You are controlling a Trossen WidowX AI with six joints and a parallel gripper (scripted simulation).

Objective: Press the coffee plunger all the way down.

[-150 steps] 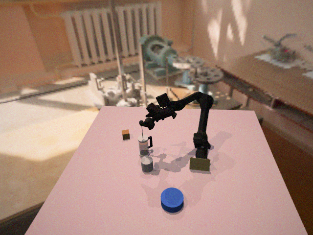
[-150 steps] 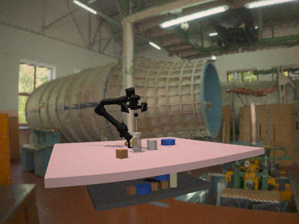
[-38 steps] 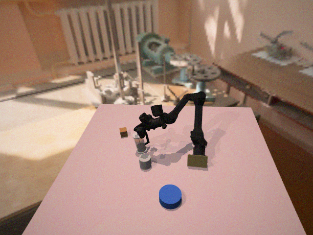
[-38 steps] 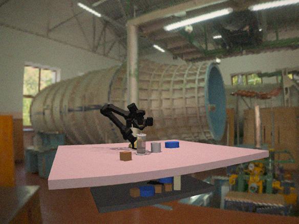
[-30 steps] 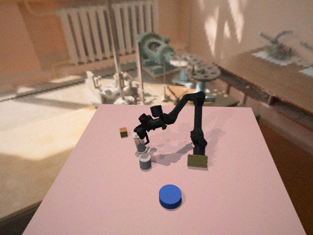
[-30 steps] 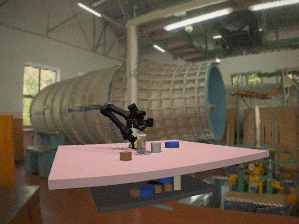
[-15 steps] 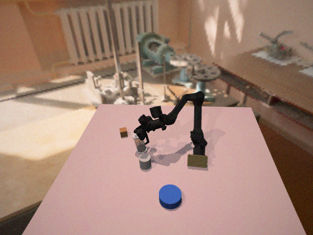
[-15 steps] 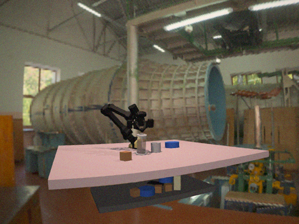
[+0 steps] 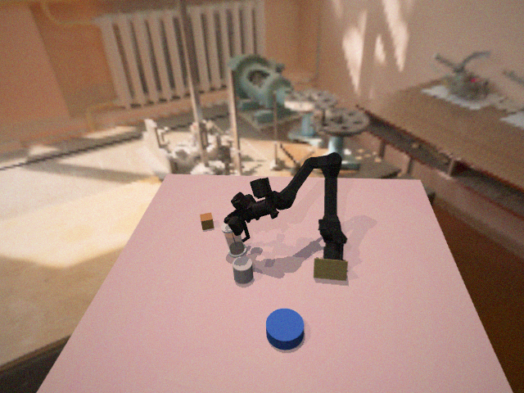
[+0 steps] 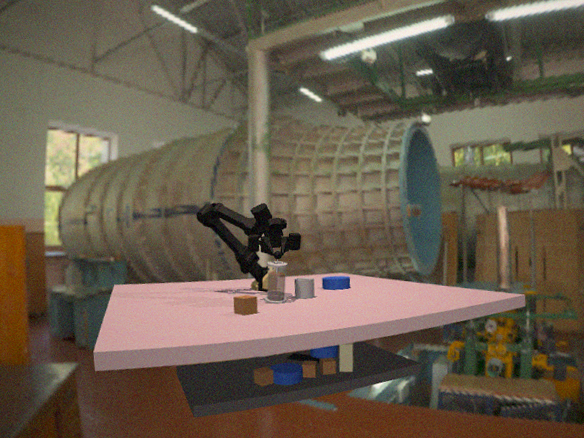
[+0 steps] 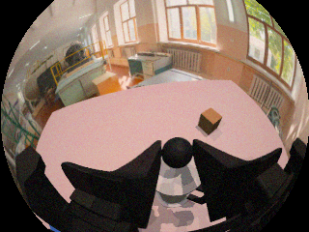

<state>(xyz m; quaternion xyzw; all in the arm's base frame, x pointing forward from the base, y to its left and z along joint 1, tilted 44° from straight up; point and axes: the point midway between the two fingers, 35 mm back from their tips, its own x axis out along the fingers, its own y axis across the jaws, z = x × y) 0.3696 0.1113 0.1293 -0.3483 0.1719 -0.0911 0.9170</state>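
While the claw pinches the knob, these points matter for a good push.

cube (image 9: 206, 220): left of the claw and a little behind it, apart; no obstacle.
press (image 9: 233, 241): stands upright directly under the claw, on the table (image 9: 381, 295).
claw (image 11: 176, 155): pressed on the black knob (image 11: 177, 153) of the plunger, one finger on each side; it looks centred.
push: I judge it should go straight down along the rod, slowly, with no side force, so the press does not tip or slide.
release: only when the knob stops; then spread the fingers and lift straight up.
can (image 9: 242, 269): just in front of the claw, near the press; do not touch it.
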